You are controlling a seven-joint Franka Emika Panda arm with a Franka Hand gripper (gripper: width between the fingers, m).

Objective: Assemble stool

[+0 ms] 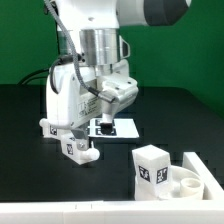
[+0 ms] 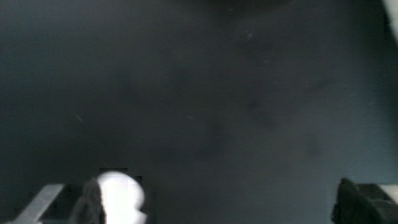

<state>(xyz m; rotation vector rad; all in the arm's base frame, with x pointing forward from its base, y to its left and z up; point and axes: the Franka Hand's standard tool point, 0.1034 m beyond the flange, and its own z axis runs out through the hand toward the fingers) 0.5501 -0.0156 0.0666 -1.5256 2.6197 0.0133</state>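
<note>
In the exterior view my gripper [image 1: 102, 120] hangs low over the black table, in front of the marker board [image 1: 118, 128]. In the wrist view the two dark fingers [image 2: 365, 203] stand wide apart with only dark table between them, so the gripper is open and holds nothing. A blurred white shape [image 2: 116, 198] sits by one finger; I cannot tell what it is. A white stool leg [image 1: 78, 147] with square tags lies to the exterior view's left of the gripper. Another tagged leg [image 1: 152, 165] stands upright beside the round seat [image 1: 190, 181] at the exterior view's lower right.
A long white bar [image 1: 60, 211] runs along the table's front edge and bends up past the seat on the exterior view's right. A green wall stands behind. The arm's white body [image 1: 62, 95] rises above the lying leg.
</note>
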